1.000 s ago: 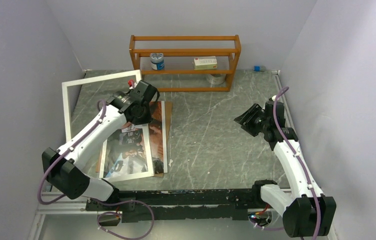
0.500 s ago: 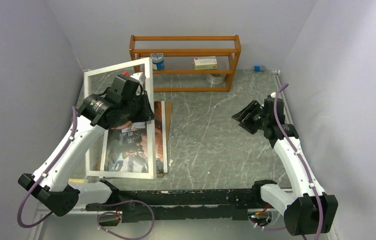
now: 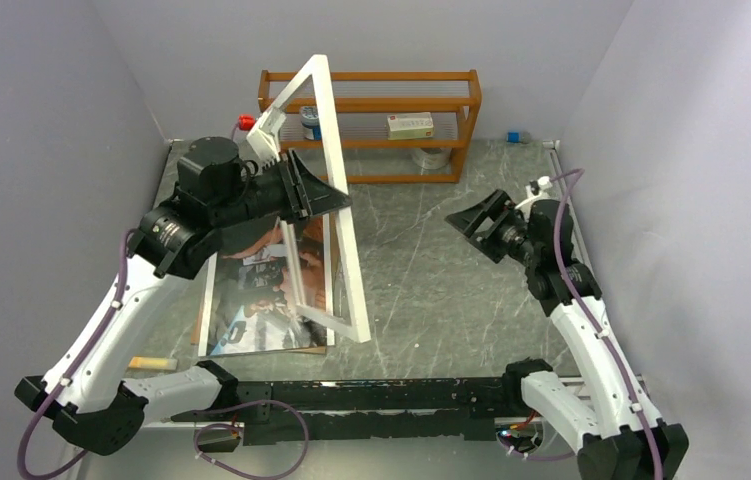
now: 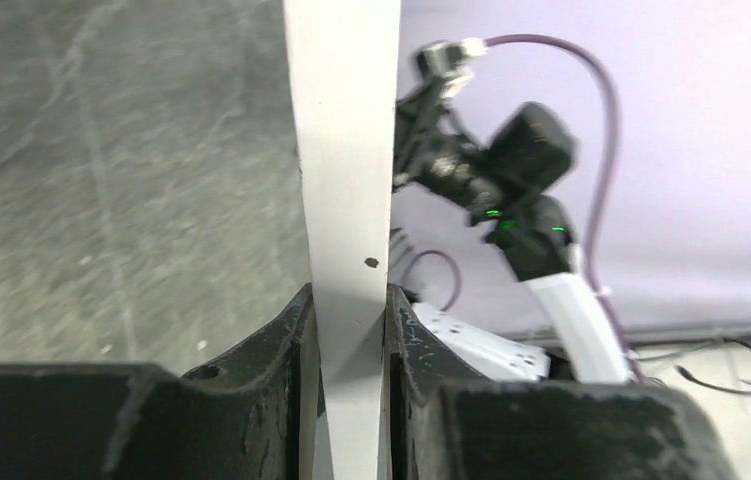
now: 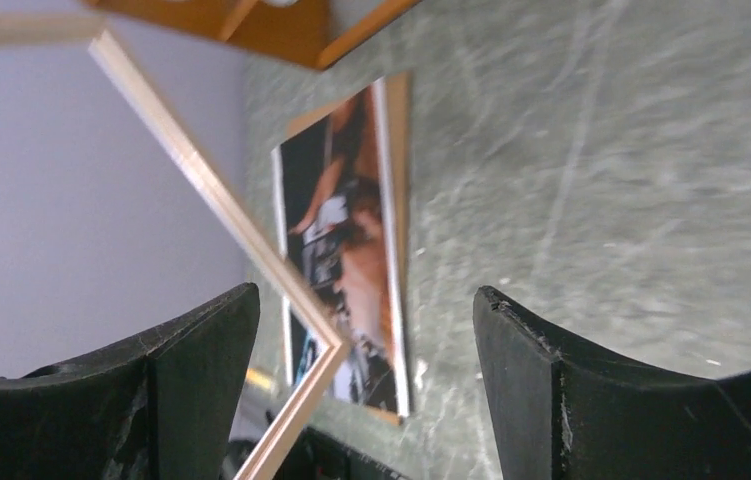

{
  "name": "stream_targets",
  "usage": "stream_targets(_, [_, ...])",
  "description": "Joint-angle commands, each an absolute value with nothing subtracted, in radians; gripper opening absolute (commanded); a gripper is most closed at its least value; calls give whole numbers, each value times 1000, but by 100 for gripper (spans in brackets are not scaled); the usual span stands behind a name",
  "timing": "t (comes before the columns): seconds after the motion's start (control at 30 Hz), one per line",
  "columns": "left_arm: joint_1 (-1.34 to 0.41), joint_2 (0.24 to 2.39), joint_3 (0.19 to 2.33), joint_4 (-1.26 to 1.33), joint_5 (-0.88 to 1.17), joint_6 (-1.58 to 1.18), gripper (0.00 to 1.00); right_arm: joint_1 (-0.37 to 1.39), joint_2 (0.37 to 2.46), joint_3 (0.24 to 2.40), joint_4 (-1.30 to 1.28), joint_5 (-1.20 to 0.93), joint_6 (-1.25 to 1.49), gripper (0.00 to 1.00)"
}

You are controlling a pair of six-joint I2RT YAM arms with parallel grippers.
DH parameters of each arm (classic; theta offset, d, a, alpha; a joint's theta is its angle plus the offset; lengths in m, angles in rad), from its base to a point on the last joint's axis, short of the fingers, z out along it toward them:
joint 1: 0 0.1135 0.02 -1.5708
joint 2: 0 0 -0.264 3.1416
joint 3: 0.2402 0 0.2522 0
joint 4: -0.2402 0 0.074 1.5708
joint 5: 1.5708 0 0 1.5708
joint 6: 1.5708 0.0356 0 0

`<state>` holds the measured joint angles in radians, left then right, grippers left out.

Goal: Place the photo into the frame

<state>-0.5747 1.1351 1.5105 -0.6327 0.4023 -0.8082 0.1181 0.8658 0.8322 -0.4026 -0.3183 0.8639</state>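
Observation:
The frame (image 3: pixel 350 260), with its white front rim, is lifted off the table and tilted almost on edge above the photo's right side. My left gripper (image 3: pixel 336 203) is shut on its rim. In the left wrist view the white rim (image 4: pixel 346 180) is pinched between both black fingers (image 4: pixel 296 330). The photo (image 3: pixel 261 290) lies flat on a brown backing board (image 5: pixel 398 150). My right gripper (image 3: pixel 476 225) hovers open over the table to the right and holds nothing. The right wrist view shows the frame's wood-coloured back rim (image 5: pixel 201 180) and the photo (image 5: pixel 346 240) ahead of its jaws.
An orange shelf rack (image 3: pixel 371 120) stands at the back wall with a jar (image 3: pixel 311 122) and a box (image 3: pixel 410 125) on it. A tape roll (image 3: pixel 434 157) sits under it. A small blue thing (image 3: pixel 514 136) lies back right. Walls close in left and right.
My left arm has raised the frame from its tilt over the photo's left part and swung it rightward, up onto its edge over the photo. My right gripper has opened wider and shifted slightly left.

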Motion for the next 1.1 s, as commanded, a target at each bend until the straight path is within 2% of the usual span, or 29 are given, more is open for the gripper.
stream_targets(0.0, [-578, 1135, 1522, -293, 578, -997, 3, 263, 896, 819, -183, -368, 928, 83])
stream_targets(0.17, [-578, 1159, 1513, -113, 690, -1142, 2, 421, 967, 860, -52, -370, 881, 90])
stream_targets(0.4, [-578, 1184, 1492, 47, 771, -1293, 3, 493, 1100, 898, 7, -377, 839, 92])
stream_targets(0.63, [-578, 1213, 1473, 172, 829, -1402, 3, 515, 1228, 925, 151, -523, 837, 92])
stream_targets(1.07, [-578, 1208, 1481, 207, 829, -1440, 3, 517, 1264, 853, 220, -482, 848, 86])
